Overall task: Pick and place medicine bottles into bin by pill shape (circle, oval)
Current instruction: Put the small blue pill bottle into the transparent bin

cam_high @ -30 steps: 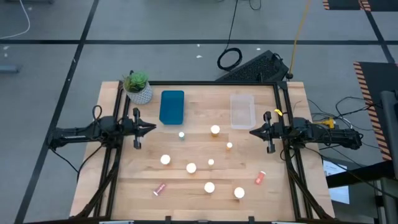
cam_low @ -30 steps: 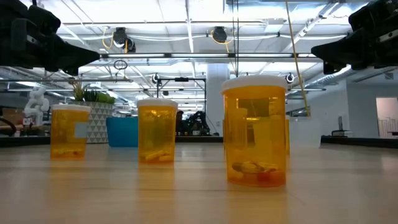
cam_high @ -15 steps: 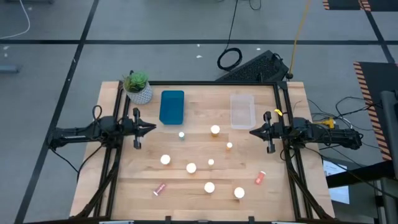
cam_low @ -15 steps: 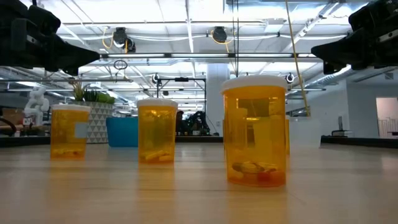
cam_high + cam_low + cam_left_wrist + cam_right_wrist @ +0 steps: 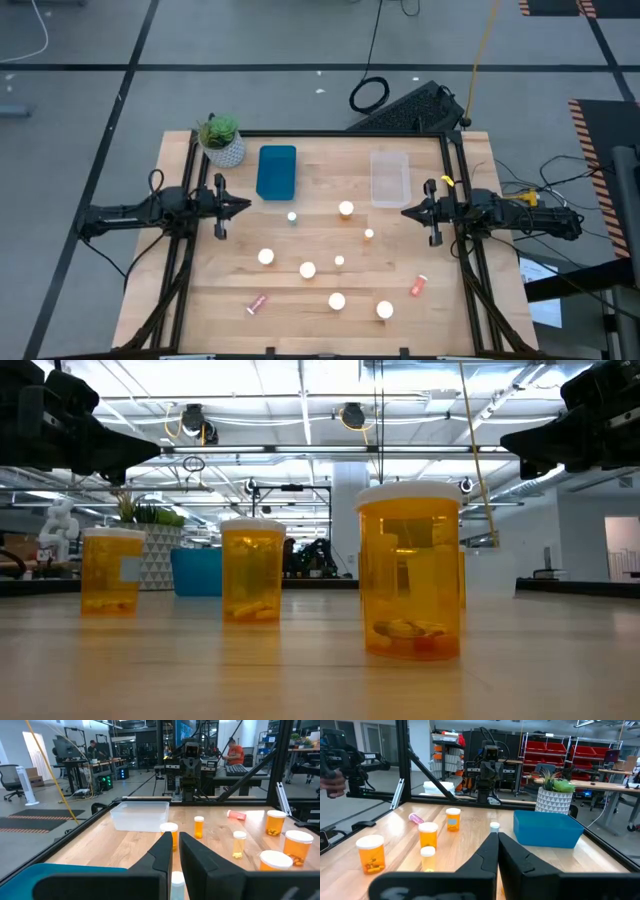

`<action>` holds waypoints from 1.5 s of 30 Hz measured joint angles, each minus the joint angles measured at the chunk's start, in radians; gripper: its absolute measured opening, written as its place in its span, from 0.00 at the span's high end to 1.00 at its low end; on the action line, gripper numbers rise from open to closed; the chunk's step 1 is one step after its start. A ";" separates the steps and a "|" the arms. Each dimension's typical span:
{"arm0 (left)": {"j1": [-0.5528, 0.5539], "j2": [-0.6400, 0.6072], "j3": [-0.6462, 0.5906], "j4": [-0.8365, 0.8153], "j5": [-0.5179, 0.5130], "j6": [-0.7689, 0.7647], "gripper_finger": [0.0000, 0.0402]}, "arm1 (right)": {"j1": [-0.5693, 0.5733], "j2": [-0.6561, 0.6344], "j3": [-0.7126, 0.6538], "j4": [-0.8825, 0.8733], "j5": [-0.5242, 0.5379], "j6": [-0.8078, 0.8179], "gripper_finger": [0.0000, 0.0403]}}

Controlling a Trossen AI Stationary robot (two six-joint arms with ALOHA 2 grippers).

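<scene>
From above, the left gripper (image 5: 243, 206) at frame left and the right gripper (image 5: 407, 212) at frame right hang over the table edges, fingers nearly closed and holding nothing, while 10 or so medicine bottles (image 5: 307, 269) dot the lower centre below the blue bin (image 5: 277, 172) and clear bin (image 5: 390, 178). At table height, 3 amber bottles (image 5: 410, 570) stand upright; pills show in them, though circle or oval is hard to judge, so missorting looks the main risk. In the wrist views both claws show only a thin slit, so a descent without opening could topple a bottle.
</scene>
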 joint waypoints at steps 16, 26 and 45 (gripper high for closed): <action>-0.001 0.058 0.243 0.001 0.024 -0.039 0.98 | 0.000 0.000 0.000 0.000 0.000 -0.042 1.00; -0.001 0.354 0.846 -0.414 0.017 -0.019 0.99 | 0.000 0.000 0.000 0.000 0.000 -0.042 1.00; -0.019 0.915 1.522 -1.016 0.019 0.044 0.95 | 0.000 0.000 0.000 0.000 0.002 -0.041 1.00</action>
